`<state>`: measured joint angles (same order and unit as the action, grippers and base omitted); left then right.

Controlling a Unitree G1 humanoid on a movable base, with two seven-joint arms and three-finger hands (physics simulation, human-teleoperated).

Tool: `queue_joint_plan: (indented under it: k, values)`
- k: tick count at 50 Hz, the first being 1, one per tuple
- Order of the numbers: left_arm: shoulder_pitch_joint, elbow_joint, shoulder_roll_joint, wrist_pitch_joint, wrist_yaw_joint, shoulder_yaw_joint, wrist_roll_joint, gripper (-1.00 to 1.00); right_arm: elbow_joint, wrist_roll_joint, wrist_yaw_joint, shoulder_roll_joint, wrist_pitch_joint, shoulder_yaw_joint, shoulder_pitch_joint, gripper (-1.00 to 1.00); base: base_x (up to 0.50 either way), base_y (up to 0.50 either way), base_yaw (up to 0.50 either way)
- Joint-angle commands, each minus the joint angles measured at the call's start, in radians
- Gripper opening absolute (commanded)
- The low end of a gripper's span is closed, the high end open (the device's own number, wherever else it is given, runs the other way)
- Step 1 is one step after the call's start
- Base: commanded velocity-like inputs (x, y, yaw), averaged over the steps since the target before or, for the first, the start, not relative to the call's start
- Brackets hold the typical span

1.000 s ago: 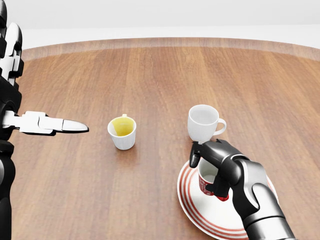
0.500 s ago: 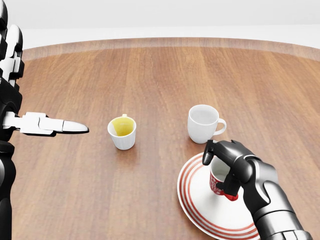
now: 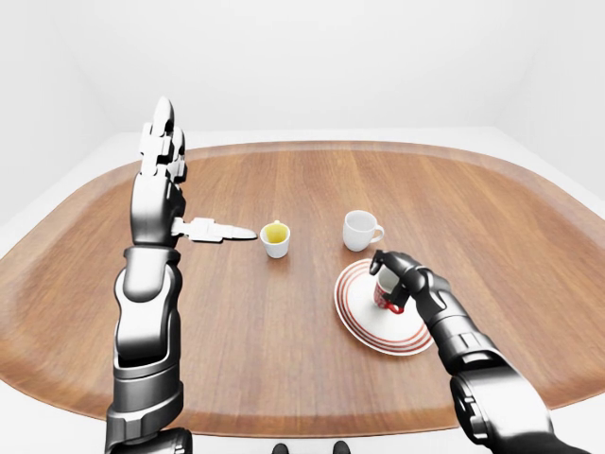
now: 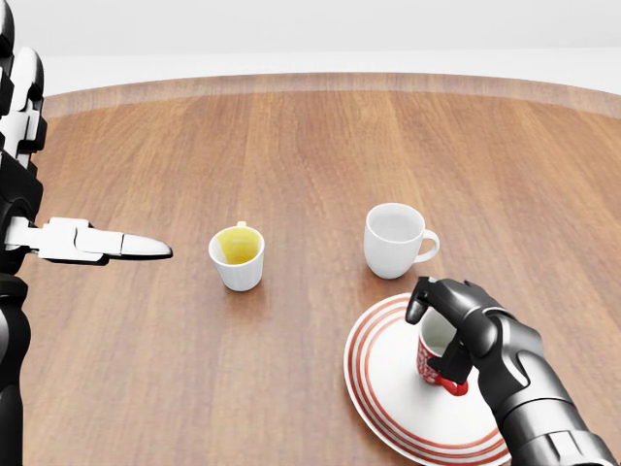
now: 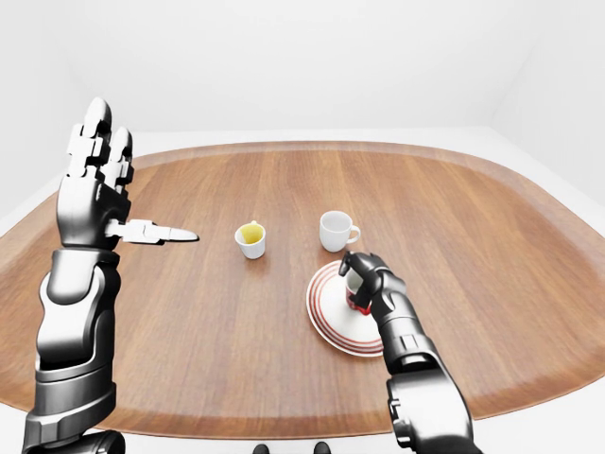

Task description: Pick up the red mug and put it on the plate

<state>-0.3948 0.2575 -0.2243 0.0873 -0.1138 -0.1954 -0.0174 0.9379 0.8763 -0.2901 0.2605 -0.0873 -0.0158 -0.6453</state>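
Big wooden table [image 4: 291, 146] fills the room's middle, oval, rim pale. On it, largest to smallest: striped plate [image 4: 383, 388] w/ red rings, toward the bottom right of the head view; white mug [image 4: 393, 240] just above the plate, handle to the right; small white cup w/ yellow inside [image 4: 237, 256] further left, well apart from both.

Left hand [image 5: 95, 180] is raised flat, fingers straight up and spread, thumb sticking out sideways toward the yellow cup; holding nothing, well away from the action.

Right hand [image 4: 466, 335] does the work. It's wrapped on the red mug [image 4: 434, 354], fingers curled round the far side, thumb against the near side. Mug stands upright, long axis vertical, directly under and inside the grasp, over the plate's right half. Looks set down or v. nearly so, but can't tell for sure if the base touches the plate.

So the right hand is the nearer one by far. Next, prob. just spread the fingers and lift straight up, w/o tipping the mug.
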Motion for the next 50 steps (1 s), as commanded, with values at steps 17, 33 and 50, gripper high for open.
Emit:
queue_joint_plan:
  k: [17,33,50]
  values:
    - [0.011,0.010,-0.002,0.000,-0.002,-0.007,0.006,1.00,0.177,-0.005,0.112,-0.020,0.000,-0.022,-0.024,-1.00,0.00,0.00,0.00]
    - [0.014,0.014,-0.003,0.000,-0.003,-0.009,0.008,1.00,0.192,-0.011,0.118,-0.023,0.000,-0.027,-0.021,-1.00,0.00,0.00,0.00]
    - [0.009,0.019,-0.004,0.000,-0.001,-0.010,0.011,1.00,0.180,-0.009,0.106,-0.022,0.000,-0.030,-0.029,1.00,0.00,0.00,0.00]
